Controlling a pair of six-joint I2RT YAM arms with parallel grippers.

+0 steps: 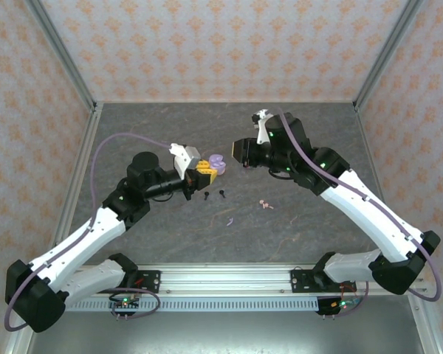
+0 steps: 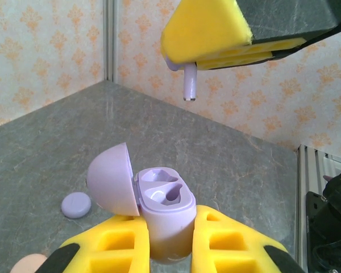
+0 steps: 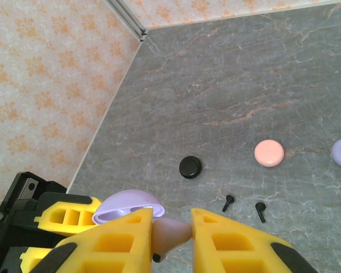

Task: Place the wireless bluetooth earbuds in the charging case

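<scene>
Now left jaws clamp the open lilac charging case (image 2: 167,224); right jaws, near its opening, pinch a lilac earbud (image 2: 190,82).

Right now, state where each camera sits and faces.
Top external: above, behind the bases, looking down on the grey table; both arms show.
Left wrist: faces the wallpapered wall over the left end effector gripping the open lilac plastic case.
Right wrist: looks down at the table past the right end effector pinching a lilac stemmed earbud.
Shared: both wrist views show that case.

Grey table (image 3: 244,74) bears three round cases (image 3: 269,153) and, apparently, earbuds (image 3: 228,201).
</scene>
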